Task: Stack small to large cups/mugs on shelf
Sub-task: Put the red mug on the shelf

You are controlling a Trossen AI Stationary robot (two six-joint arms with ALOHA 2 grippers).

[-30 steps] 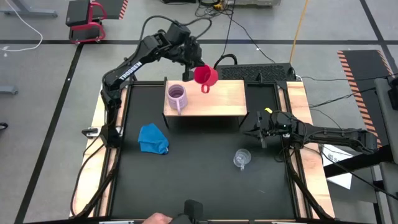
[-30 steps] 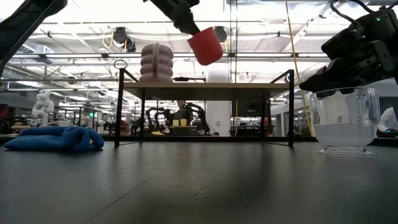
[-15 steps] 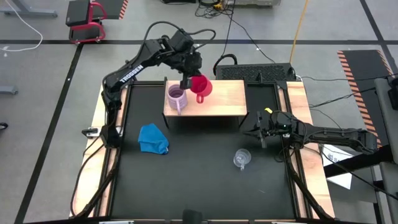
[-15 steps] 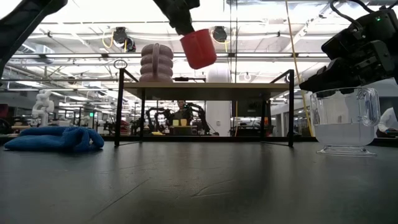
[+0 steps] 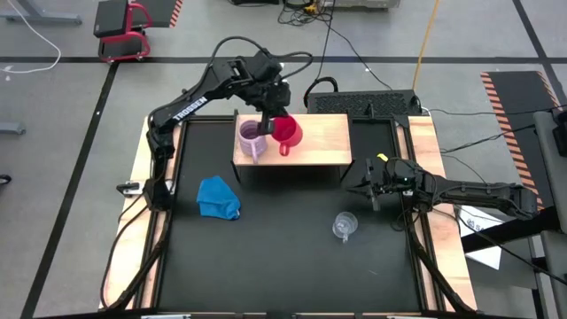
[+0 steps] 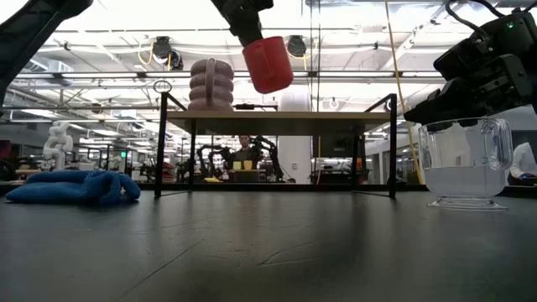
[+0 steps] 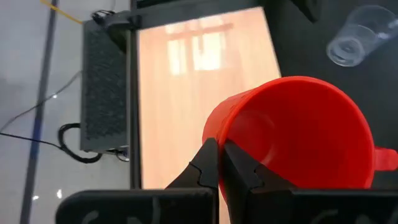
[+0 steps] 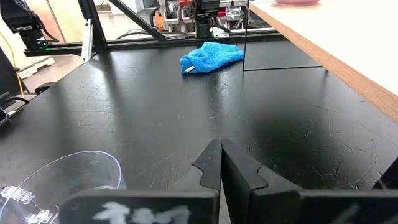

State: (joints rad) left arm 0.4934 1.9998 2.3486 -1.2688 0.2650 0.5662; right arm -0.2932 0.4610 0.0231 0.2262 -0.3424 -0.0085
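My right gripper (image 8: 221, 163) rests pressed together just beside the clear glass cup (image 5: 344, 225) on the black tabletop (image 5: 292, 257) — further back, my left gripper (image 7: 219, 163) pinches the red mug's (image 5: 284, 132) rim, holding it above the shelf (image 5: 323, 142), close beside the lilac mug (image 5: 252, 136) standing there

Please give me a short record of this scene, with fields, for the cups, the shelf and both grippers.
lilac mug: stands on the shelf, left part
red mug: held in the air above the shelf, beside the lilac mug, not set down
glass cup: on the black tabletop, in front of the shelf
shelf: light wooden board, right part bare
left gripper: shut on the red mug's rim
right gripper: shut, holds nothing, low near the glass cup
blue cloth: on the tabletop, left
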